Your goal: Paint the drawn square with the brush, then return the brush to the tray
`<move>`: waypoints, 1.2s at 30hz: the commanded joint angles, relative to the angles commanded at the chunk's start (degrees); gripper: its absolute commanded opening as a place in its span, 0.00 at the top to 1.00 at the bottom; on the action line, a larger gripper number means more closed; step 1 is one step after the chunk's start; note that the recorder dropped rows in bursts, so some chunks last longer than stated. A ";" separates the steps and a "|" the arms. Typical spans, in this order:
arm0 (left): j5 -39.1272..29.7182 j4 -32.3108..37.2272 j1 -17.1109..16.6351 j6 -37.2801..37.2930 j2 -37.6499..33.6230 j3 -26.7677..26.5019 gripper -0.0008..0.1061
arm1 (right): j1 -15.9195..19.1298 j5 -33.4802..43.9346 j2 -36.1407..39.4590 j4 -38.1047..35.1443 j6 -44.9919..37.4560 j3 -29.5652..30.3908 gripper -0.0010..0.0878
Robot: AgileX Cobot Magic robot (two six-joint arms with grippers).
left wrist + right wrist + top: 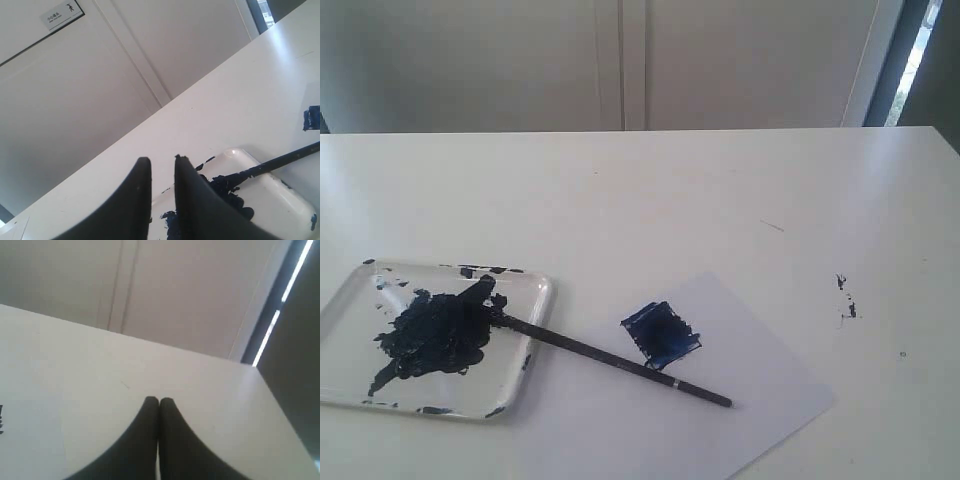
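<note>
Toward the near left corner of the tabletop (670,200) lies a shallow, glossy tray (350,330), its middle covered by a ragged blue-black paint blob (435,335) and its rim dotted with smaller dark smears. The brush (610,358) lies with its paint-coated tip in that blob. Its thin black handle crosses the tray's rim on the side facing the middle of the tabletop, runs over a strip of bare tabletop and ends on a white paper sheet (760,380) that lies slantwise beside the tray, reaching the near edge. A narrow silver band shows close to the handle's outer end. The square (661,333) sits on the paper just beyond the handle, toward the far edge; it is smeared dark blue almost all over, with ragged borders. A few dark paint specks (845,300) mark the bare tabletop nearer the right edge. Neither arm appears in the exterior view. In the left wrist view the left fingers (132,200) hang above the tray, parted by a narrow gap with nothing between them, touching neither tray nor brush. In the right wrist view the right fingers (142,440) are pressed together, empty, over bare tabletop near the far right corner.
</note>
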State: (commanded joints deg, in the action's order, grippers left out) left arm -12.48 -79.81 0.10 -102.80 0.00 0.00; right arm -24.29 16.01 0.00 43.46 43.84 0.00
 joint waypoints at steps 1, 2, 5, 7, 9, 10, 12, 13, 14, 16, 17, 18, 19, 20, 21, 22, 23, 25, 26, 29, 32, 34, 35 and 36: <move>0.00 0.00 0.00 0.00 0.00 0.00 0.77 | 0.00 0.71 0.00 -3.22 0.00 0.00 0.99; 0.00 0.00 0.00 0.00 0.00 0.00 0.77 | 0.00 0.99 0.00 -5.65 0.00 0.00 0.99; -0.11 0.00 0.00 0.00 0.00 0.00 0.77 | 0.00 1.25 0.00 -13.83 0.00 0.00 0.99; -0.23 0.00 0.00 0.00 0.00 0.00 0.77 | 0.00 1.25 0.00 -15.90 0.00 0.00 0.99; -0.23 0.00 0.00 0.00 0.00 0.00 0.77 | 0.00 1.25 0.00 -15.90 0.00 0.00 0.99; -0.37 0.00 0.00 0.00 0.00 0.00 0.77 | 0.00 1.25 0.00 -15.90 0.00 0.00 0.99; -0.70 0.00 0.00 0.00 0.00 0.00 0.77 | 0.00 1.15 0.00 -15.87 0.00 0.00 0.99; -0.96 0.00 0.00 0.00 0.00 0.00 0.77 | 0.00 1.15 0.00 -15.87 0.00 0.00 0.99; -0.96 0.00 0.00 0.00 0.00 0.00 0.77 | 0.00 1.13 0.00 -15.75 0.00 0.00 0.99; -0.96 0.00 0.00 0.00 0.00 0.00 0.77 | 0.00 1.13 0.00 -15.75 0.00 0.00 0.99; -0.96 0.00 0.00 0.00 0.00 0.00 0.77 | 0.00 1.13 0.00 -15.75 0.00 0.00 0.99; -0.96 0.00 0.00 0.00 0.00 0.00 0.77 | 0.00 1.13 0.00 -15.75 0.00 0.00 0.99; -1.06 0.00 0.00 0.00 0.00 0.00 0.77 | 0.00 1.13 0.00 -15.75 0.00 0.00 0.99; -1.06 0.00 0.00 0.00 0.00 0.00 0.77 | 0.00 1.13 0.00 -15.75 0.00 0.00 0.99; -1.07 0.65 0.00 0.00 0.00 0.00 0.77 | 0.00 1.13 0.00 -15.75 0.00 0.00 0.99; -1.07 1.32 0.00 0.00 0.00 0.00 0.77 | 0.00 1.13 0.00 -15.75 0.00 0.00 0.99; -1.07 2.17 0.00 0.00 0.00 0.00 0.77 | 0.00 1.13 0.00 -15.75 0.00 0.00 0.99; -1.63 4.25 0.00 0.00 0.00 0.00 0.77 | 0.00 1.13 0.00 -15.89 0.00 0.00 0.99; -1.92 5.10 0.00 0.00 0.00 0.00 0.77 | 0.00 1.13 0.00 -15.89 0.00 0.00 0.99; -3.72 8.56 0.00 0.00 0.00 0.00 0.77 | 0.00 1.13 0.00 -15.07 0.00 0.00 0.99; -4.66 9.98 0.00 0.00 0.00 0.00 0.77 | 0.00 1.41 0.00 -12.95 -0.12 0.00 0.99; -4.66 9.98 0.00 0.00 0.00 0.00 0.77 | 0.00 2.26 0.00 -12.56 -0.12 0.00 0.99; -4.66 9.98 0.00 0.00 0.00 0.00 0.77 | 0.00 3.06 0.00 -12.56 -0.12 0.00 0.99; -4.64 9.78 0.00 0.00 0.00 0.00 0.77 | 0.00 3.63 0.00 -12.56 -0.12 0.00 0.99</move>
State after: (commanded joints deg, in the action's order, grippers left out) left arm -17.13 -70.03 0.10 -102.80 0.00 0.00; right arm -24.29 19.64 0.00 30.90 43.73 0.00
